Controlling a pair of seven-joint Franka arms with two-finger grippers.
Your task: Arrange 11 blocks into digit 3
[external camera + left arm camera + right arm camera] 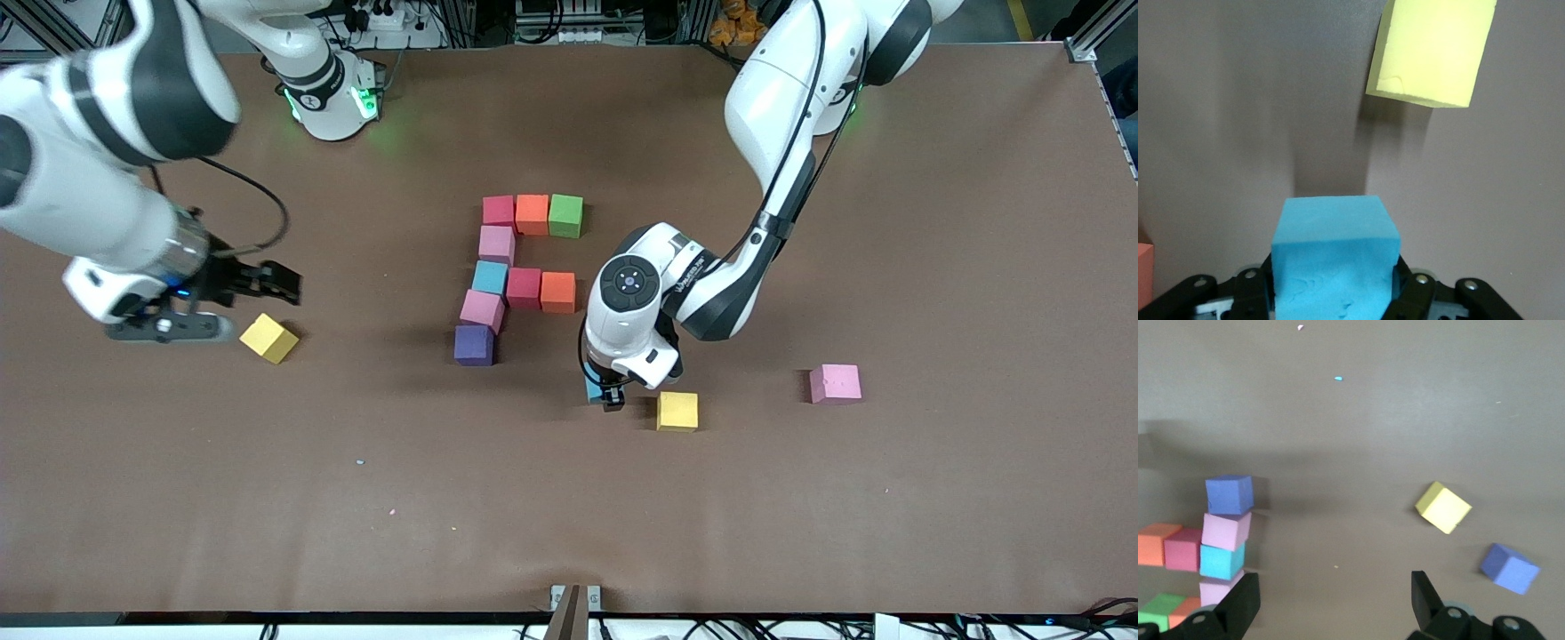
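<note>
While the blue block is sitting pinched in the left gripper just beside a yellow block, the right gripper is hanging spread over another yellow block. Only the right wrist view is showing a purple-blue block near it.

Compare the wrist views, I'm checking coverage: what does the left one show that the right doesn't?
Left wrist only: the left gripper shut on a blue foam cube, and a yellow foam cube. Right wrist only: the open right gripper, the unfinished digit of coloured cubes, a tilted yellow foam cube, a loose purple foam cube. Both: the brown tabletop.
</note>
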